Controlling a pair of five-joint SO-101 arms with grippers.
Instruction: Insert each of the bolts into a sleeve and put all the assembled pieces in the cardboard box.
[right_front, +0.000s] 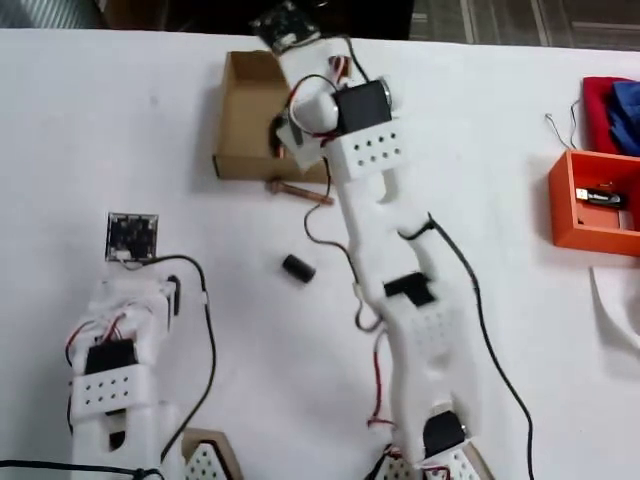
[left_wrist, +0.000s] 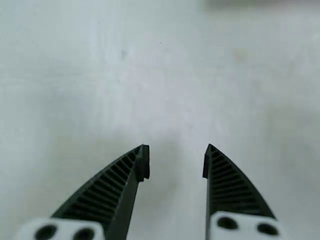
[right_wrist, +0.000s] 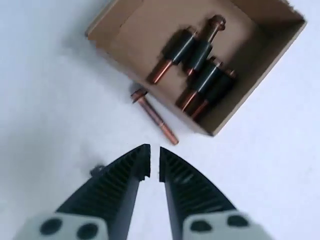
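Observation:
The cardboard box (right_front: 245, 120) (right_wrist: 145, 35) stands at the table's far side and holds several copper bolts in black sleeves (right_wrist: 200, 67). A bare copper bolt (right_front: 298, 192) (right_wrist: 155, 117) lies on the table just outside the box's near wall. A loose black sleeve (right_front: 298, 268) lies nearer the arms. My right gripper (right_wrist: 154, 162) hovers above the table beside the bare bolt, its fingers almost together and holding nothing. My left gripper (left_wrist: 175, 162) is open over bare white table at the near left.
An orange tray (right_front: 590, 210) holding a small dark item sits at the right edge, with red and blue cloth (right_front: 610, 110) behind it. Black cables (right_front: 205, 330) trail from both arms across the table.

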